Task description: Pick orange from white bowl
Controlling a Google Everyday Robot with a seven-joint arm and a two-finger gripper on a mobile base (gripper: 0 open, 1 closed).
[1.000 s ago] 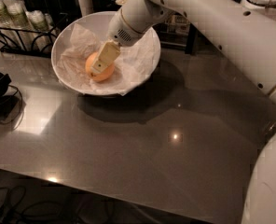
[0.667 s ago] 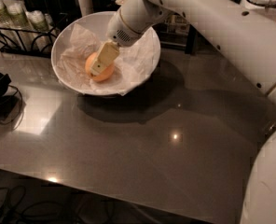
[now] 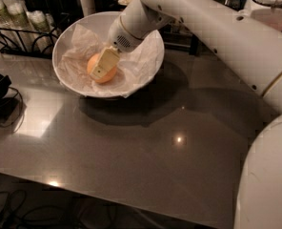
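Gripper (image 3: 104, 64) in bowl (image 3: 95, 19), fingers look clamped on orange (image 3: 110, 75). My worry: smooth skin slips on lift; paper (image 3: 79, 38) drags up.

Matt plastic end effector (image 3: 101, 69) on smooth orange (image 3: 111, 74)

The change is slight. The gripper (image 3: 103, 67), down inside the white bowl (image 3: 99, 19), now sits a touch lower over the orange (image 3: 110, 74) than a second ago. It also reaches further across the orange toward the fruit's lower left edge as the camera sees it, so it covers more of the orange's front and less skin shows on that side. The wrist (image 3: 129, 30) behind it is likewise a little lower and nearer the orange.
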